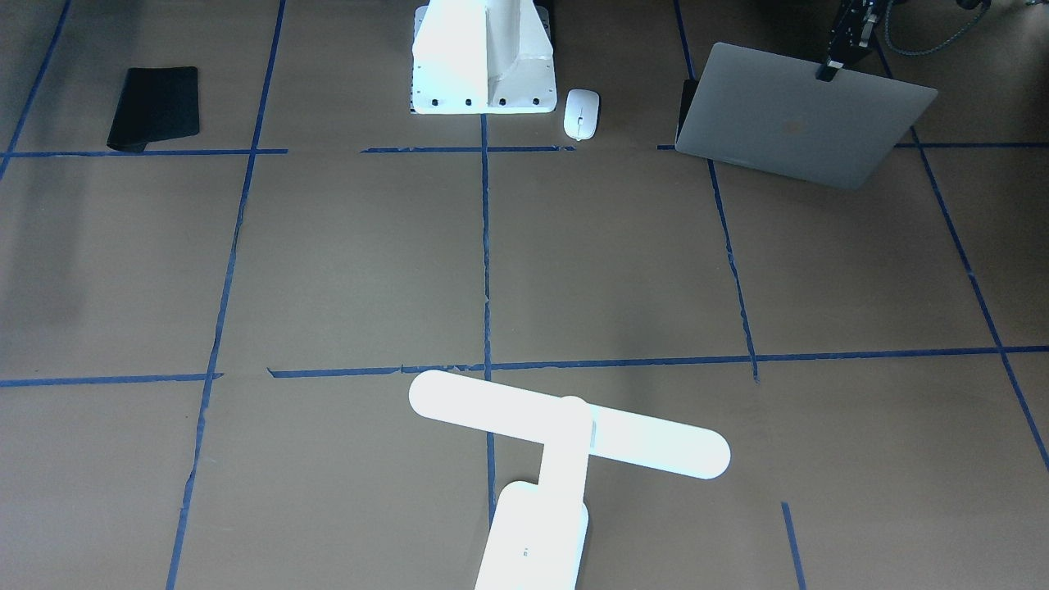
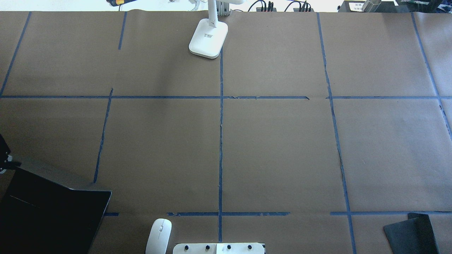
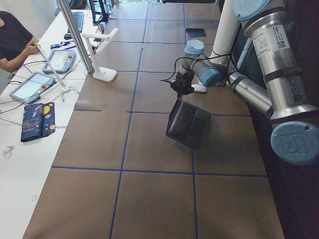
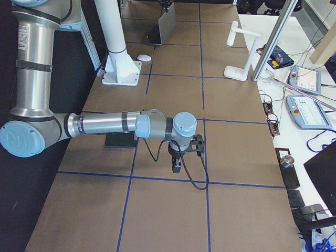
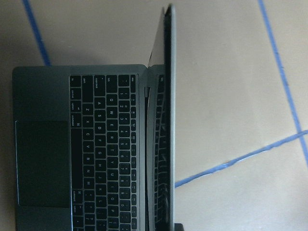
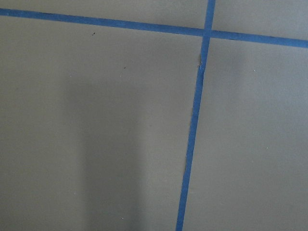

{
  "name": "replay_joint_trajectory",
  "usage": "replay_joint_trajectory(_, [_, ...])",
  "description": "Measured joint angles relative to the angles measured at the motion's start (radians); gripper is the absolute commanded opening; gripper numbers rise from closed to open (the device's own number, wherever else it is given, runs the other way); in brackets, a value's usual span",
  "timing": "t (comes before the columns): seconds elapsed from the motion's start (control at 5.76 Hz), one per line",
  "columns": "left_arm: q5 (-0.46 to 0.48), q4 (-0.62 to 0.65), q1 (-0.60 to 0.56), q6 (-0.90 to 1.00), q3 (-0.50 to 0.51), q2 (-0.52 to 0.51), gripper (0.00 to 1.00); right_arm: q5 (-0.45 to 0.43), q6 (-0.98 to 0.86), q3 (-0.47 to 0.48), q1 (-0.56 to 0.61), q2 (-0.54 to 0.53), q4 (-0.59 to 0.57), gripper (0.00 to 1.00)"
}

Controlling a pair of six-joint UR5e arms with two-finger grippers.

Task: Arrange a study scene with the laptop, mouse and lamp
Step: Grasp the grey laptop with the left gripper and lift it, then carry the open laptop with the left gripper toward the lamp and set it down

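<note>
The grey laptop (image 1: 799,115) stands open at the robot's left near corner, lid up and its apple logo facing away from the robot. My left gripper (image 1: 829,70) is at the top edge of the lid and looks shut on it. The left wrist view shows the keyboard (image 5: 108,149) and the lid edge-on (image 5: 168,120). The white mouse (image 1: 581,113) lies flat beside the pedestal, apart from the laptop. The white lamp (image 1: 565,434) stands at the far middle edge. My right gripper (image 4: 177,167) hangs over bare table; I cannot tell whether it is open or shut.
A black mat (image 1: 156,108) lies at the robot's right near corner. The white pedestal (image 1: 482,57) is bolted at the near middle. Blue tape lines (image 2: 221,141) cross the brown table. An operator (image 3: 12,42) and tablets are at a side bench beyond the far edge.
</note>
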Motion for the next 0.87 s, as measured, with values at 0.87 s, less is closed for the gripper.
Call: replay_joint_trajectory(0.87, [0.072,0.326,-0.024,0.009,0.307,-0.687,0.00,0.007,-0.003,-0.032,-0.001,0.006,0.002,1.00])
